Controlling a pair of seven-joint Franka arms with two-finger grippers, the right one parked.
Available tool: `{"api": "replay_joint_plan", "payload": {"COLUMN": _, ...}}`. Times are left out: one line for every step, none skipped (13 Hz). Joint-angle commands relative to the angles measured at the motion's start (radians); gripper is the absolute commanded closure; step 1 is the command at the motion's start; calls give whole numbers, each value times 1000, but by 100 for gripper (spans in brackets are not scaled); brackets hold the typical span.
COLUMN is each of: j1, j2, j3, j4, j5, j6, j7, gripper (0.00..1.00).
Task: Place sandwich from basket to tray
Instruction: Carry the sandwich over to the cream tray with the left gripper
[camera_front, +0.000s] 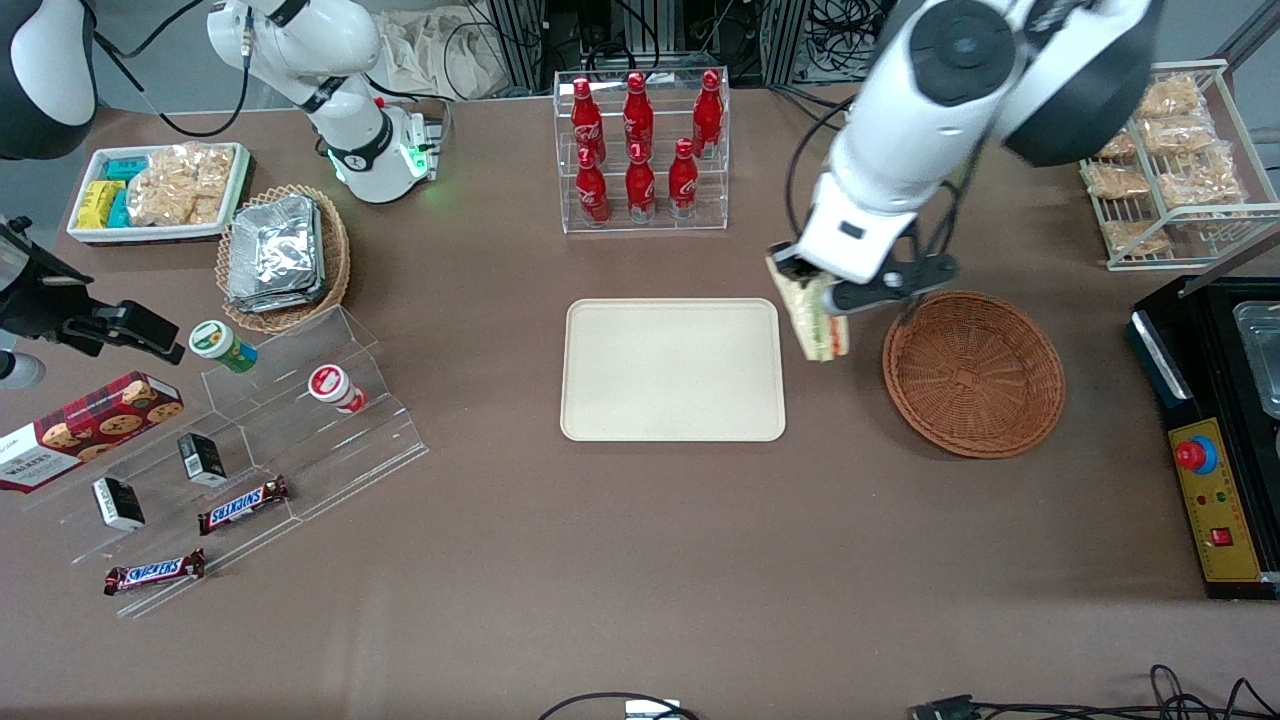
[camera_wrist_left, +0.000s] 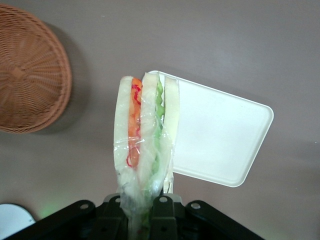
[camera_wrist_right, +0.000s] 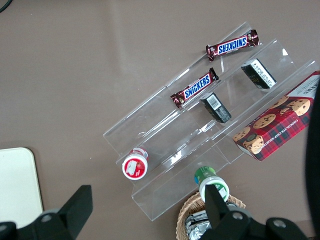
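Note:
The sandwich (camera_front: 820, 318) (camera_wrist_left: 145, 135), a wrapped wedge of white bread with red and green filling, hangs in the air between the basket and the tray. My gripper (camera_front: 812, 290) (camera_wrist_left: 145, 212) is shut on its wrap end. The reddish-brown wicker basket (camera_front: 973, 373) (camera_wrist_left: 27, 70) stands with nothing in it, toward the working arm's end of the table. The cream tray (camera_front: 672, 370) (camera_wrist_left: 220, 140) lies bare at the table's middle, its edge just beside the hanging sandwich.
A clear rack of red bottles (camera_front: 641, 150) stands farther from the front camera than the tray. A tan basket of foil packets (camera_front: 280, 255) and a clear stepped stand with snacks (camera_front: 250, 450) lie toward the parked arm's end. A black appliance (camera_front: 1215, 440) sits beside the basket.

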Motion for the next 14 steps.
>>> {"api": "replay_joint_plan", "payload": {"j1": -60, "j2": 103, "j3": -14, "j4": 44, "j5": 79, "j6": 36, "j7": -31, "gripper": 93}}
{"api": "replay_joint_plan", "payload": {"j1": -68, "j2": 114, "j3": -14, "j4": 20, "j5": 94, "j6": 41, "j7": -19, "gripper": 92}}
{"api": "replay_joint_plan", "payload": {"j1": -68, "j2": 117, "j3": -14, "j4": -8, "j5": 111, "j6": 42, "j7": -16, "gripper": 92}}
{"api": "replay_joint_plan", "payload": {"j1": -68, "j2": 116, "j3": -14, "j4": -51, "j5": 120, "j6": 65, "j7": -13, "gripper": 92}}
{"api": "replay_joint_plan", "payload": {"j1": -69, "j2": 107, "j3": -14, "j4": -113, "j5": 124, "j6": 111, "j7": -13, "gripper": 92}}
{"api": "replay_joint_plan", "payload": {"j1": -68, "j2": 101, "j3": -14, "j4": -173, "j5": 133, "j6": 165, "j7": -12, "gripper": 92}}
{"api": "replay_joint_plan", "payload": {"j1": -66, "j2": 100, "j3": -14, "j4": -228, "j5": 171, "j6": 209, "j7": -13, "gripper": 92}}
{"api": "replay_joint_plan", "payload": {"j1": -66, "j2": 102, "j3": -14, "j4": -279, "j5": 199, "j6": 254, "j7": -12, "gripper": 92}}
{"api": "replay_joint_plan", "payload": {"j1": -65, "j2": 102, "j3": -14, "j4": -342, "j5": 229, "j6": 321, "j7": -5, "gripper": 92}}
{"api": "replay_joint_plan", "payload": {"j1": -62, "j2": 100, "j3": -14, "j4": -402, "j5": 257, "j6": 393, "j7": -2, "gripper": 92}}
{"api": "replay_joint_plan", "payload": {"j1": -60, "j2": 102, "j3": -14, "j4": -452, "j5": 278, "j6": 458, "j7": -2, "gripper": 92}}
{"api": "replay_joint_plan", "payload": {"j1": -59, "j2": 110, "j3": -13, "j4": -486, "j5": 292, "j6": 510, "j7": -2, "gripper": 91}}
{"api": "replay_joint_plan", "payload": {"j1": -59, "j2": 116, "j3": -11, "j4": -516, "j5": 305, "j6": 553, "j7": -2, "gripper": 91}}
{"api": "replay_joint_plan", "payload": {"j1": -57, "j2": 117, "j3": -8, "j4": -551, "j5": 306, "j6": 603, "j7": -2, "gripper": 90}}
